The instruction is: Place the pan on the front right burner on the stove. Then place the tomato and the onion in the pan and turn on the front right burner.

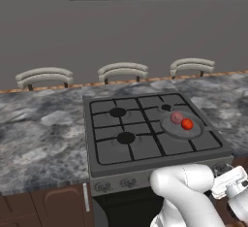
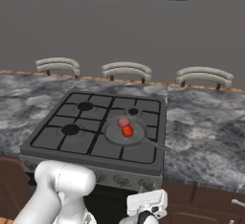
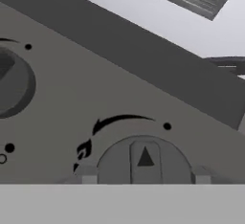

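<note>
The dark grey pan rests on the front right grate of the stove and hides the front right burner. Inside it lie the pinkish onion and the red tomato, touching each other. My gripper is low at the stove's front panel, at the right end of the knob row. Its fingertips press the two sides of a round knob whose pointer aims at the right end of the curved marking above it.
Another knob sits to the left on the same panel. Marble counter flanks the stove on both sides. The pan handle juts toward the stove's front right corner. Brown cabinet doors lie below the counter.
</note>
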Available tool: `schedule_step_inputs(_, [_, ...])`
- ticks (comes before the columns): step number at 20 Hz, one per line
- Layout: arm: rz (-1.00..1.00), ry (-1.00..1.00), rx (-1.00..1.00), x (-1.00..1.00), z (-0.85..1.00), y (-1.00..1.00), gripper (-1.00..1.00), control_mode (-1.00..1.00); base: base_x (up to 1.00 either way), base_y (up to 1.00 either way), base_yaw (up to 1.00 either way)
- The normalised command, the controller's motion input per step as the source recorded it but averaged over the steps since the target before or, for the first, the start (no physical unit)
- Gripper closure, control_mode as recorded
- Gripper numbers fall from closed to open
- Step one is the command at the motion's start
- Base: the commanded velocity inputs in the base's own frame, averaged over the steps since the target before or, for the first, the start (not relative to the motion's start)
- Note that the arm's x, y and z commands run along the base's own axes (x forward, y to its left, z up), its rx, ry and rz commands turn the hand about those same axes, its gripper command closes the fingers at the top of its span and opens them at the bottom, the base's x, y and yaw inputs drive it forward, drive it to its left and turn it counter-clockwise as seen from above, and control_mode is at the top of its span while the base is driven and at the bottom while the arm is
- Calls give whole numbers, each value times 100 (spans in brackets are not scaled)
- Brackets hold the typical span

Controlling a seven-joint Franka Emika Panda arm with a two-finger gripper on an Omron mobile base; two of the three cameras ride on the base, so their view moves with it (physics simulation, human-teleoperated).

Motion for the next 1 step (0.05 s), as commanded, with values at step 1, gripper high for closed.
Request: schedule_step_inputs(1, [-9,0,-23,-6,-58,0,100,-100,0,0,0])
